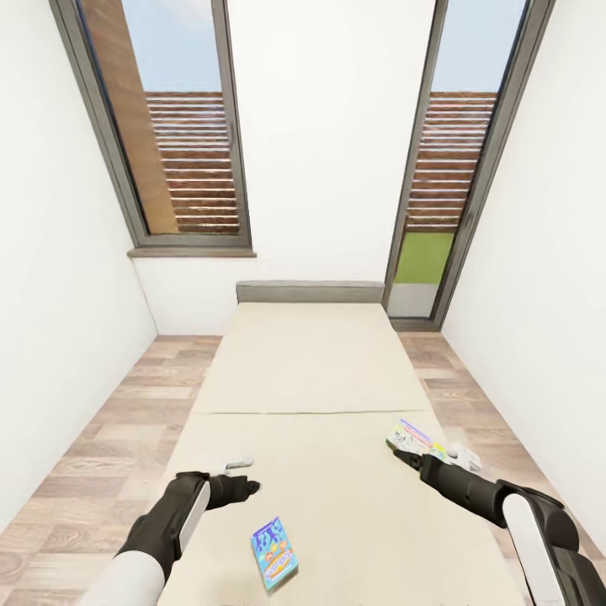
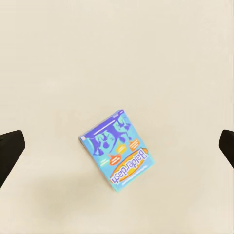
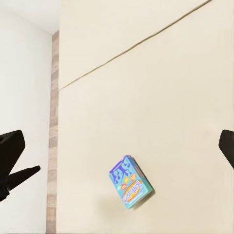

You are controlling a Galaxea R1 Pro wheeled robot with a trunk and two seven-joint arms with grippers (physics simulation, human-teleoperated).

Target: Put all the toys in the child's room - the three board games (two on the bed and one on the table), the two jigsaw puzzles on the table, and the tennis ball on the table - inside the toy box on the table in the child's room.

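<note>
Board game point(image 1: 274, 554) with blue cover lies flat on the cream mattress of the bed point(image 1: 311, 362), near the foot end, roughly between the two arms and closer to the left one. Left wrist view looks straight down on it point(image 2: 115, 151): cover up, turned at an angle to the fingers, nothing touching it. Left gripper point(image 1: 244, 487) hovers well above the mattress, up-bed of the box, jaws spread wide and empty. Second board game point(image 1: 410, 438), white and multicolour, sits at the right edge of the mattress; right gripper point(image 1: 406, 459) is high above the bed, not at it. Right wrist view shows the finger tips far apart with only the blue box point(image 3: 130, 183) and mattress between them, so that claw reads open too. Handling guess: light, stiff cardboard, smooth printed faces, likely slippery. It's too flat for a top pinch across the cover; better to take it across the short width at the edges, pressing slightly into the soft mattress. Toy box isn't here, so a carry follows.
</note>
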